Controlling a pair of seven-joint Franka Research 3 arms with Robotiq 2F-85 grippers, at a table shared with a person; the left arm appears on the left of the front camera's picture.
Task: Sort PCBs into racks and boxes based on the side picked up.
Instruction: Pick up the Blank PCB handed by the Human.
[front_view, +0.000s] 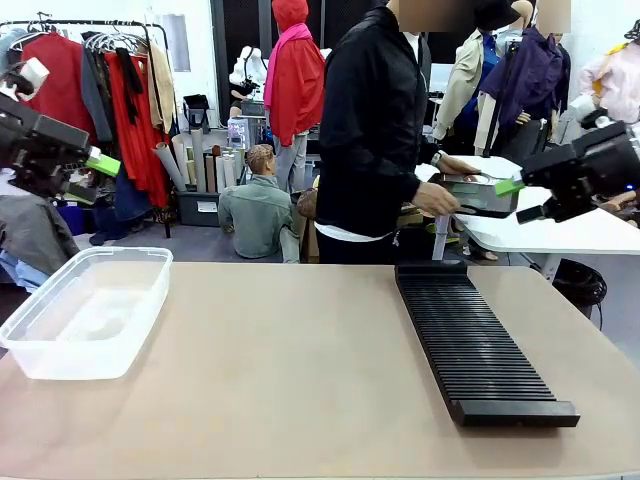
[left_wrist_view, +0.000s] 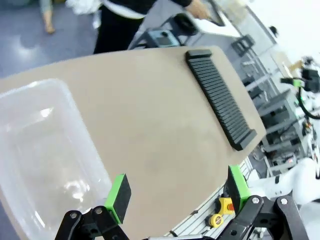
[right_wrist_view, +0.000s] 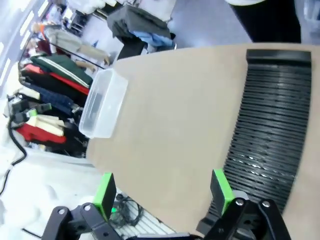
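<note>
The clear plastic box (front_view: 70, 360) stands empty at the table's left, and the long black slotted rack (front_view: 480, 345) lies empty at the right. No PCB is on the table. My left gripper (front_view: 100, 165) hangs high above the table's left edge, and my right gripper (front_view: 512, 188) is raised at the far right. Seen from the left wrist, the left gripper (left_wrist_view: 178, 192) is open and holds nothing, above the box (left_wrist_view: 82, 130), with the rack (left_wrist_view: 220, 97) beyond. In the right wrist view the right gripper (right_wrist_view: 163, 192) is open and holds nothing, over the rack (right_wrist_view: 272, 135), with the box (right_wrist_view: 100, 131) far off.
A person in a black jacket (front_view: 375, 130) stands at the far side, turned towards a white side table (front_view: 560, 235), both hands on a dark shallow tray (front_view: 485, 195). The tabletop (front_view: 300, 360) between box and rack is bare.
</note>
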